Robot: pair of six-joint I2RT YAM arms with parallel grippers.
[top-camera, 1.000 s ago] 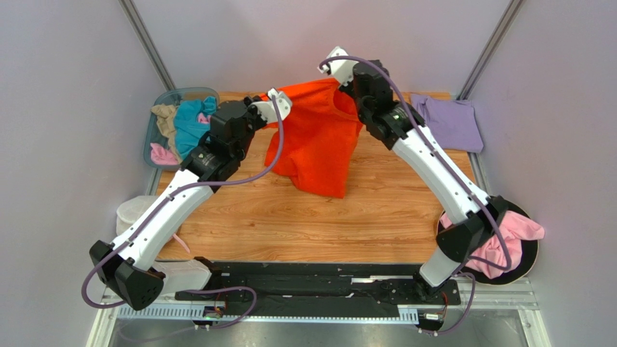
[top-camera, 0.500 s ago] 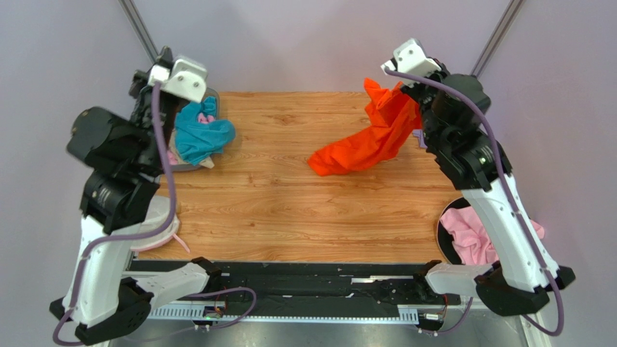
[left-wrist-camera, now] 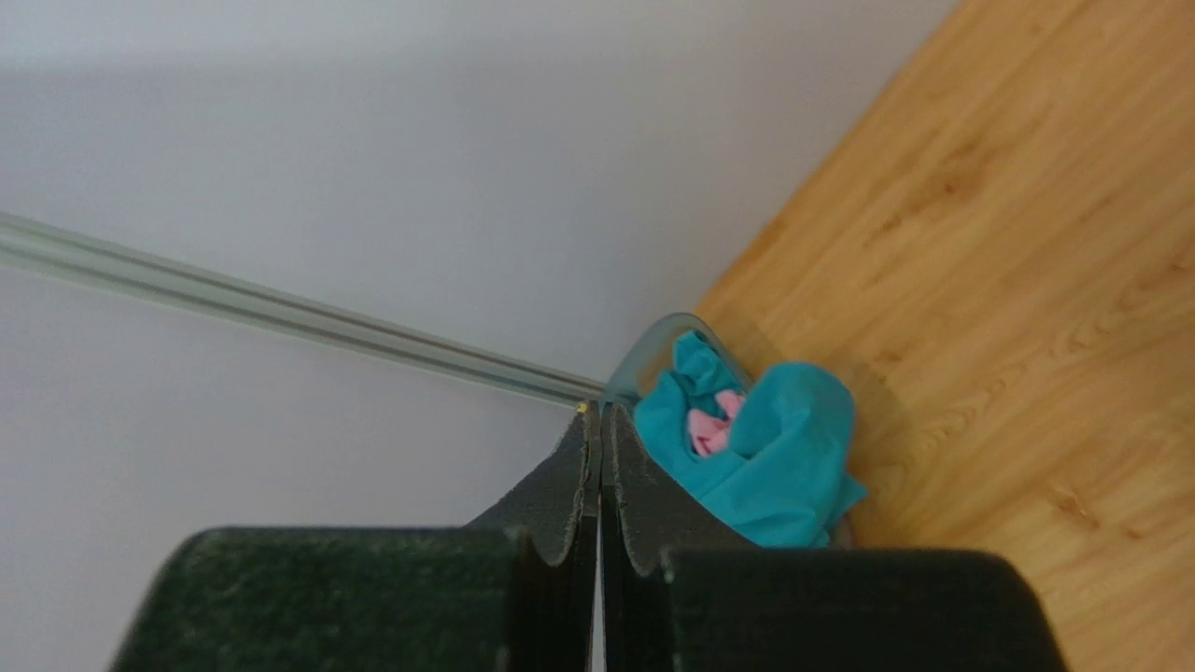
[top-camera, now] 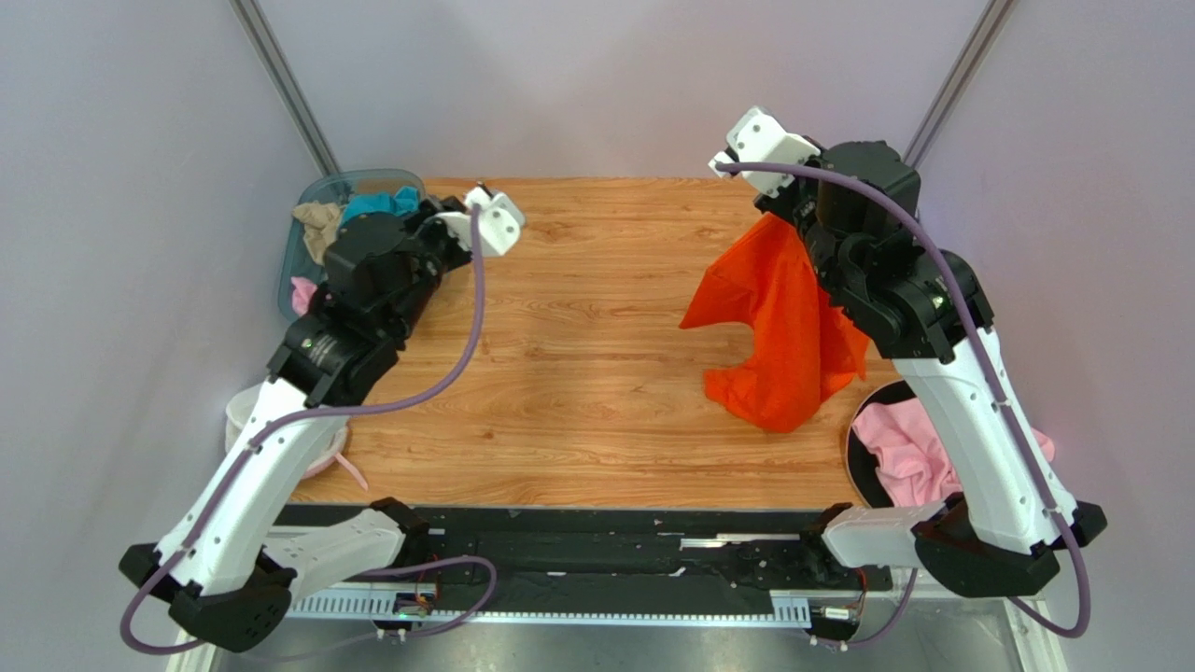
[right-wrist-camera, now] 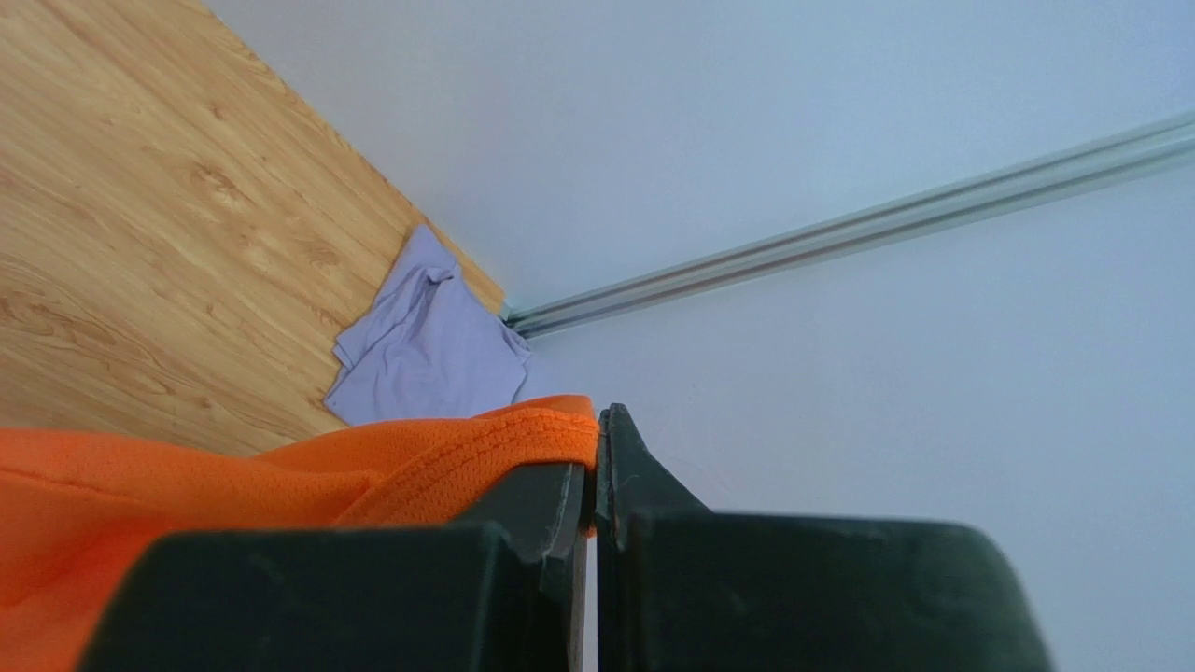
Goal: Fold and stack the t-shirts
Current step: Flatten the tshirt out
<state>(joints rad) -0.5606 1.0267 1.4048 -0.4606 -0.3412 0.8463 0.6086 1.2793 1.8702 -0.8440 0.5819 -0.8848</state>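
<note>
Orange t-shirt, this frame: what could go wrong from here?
1. The right end effector pinches only a thin seam edge of the orange t-shirt; it could slip free.
2. The left end effector is shut and empty by the bin, so the shirt hangs bunched from one point and may land crumpled.
3. Its lower end lies near the pink shirt at the table's right edge and might drape over it.

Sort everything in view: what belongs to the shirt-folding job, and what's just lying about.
Job: orange t-shirt, clamped in the right gripper; lavender t-shirt; teal t-shirt and tan t-shirt in the clear bin.
Lying about: white pouch; black round tray.
</note>
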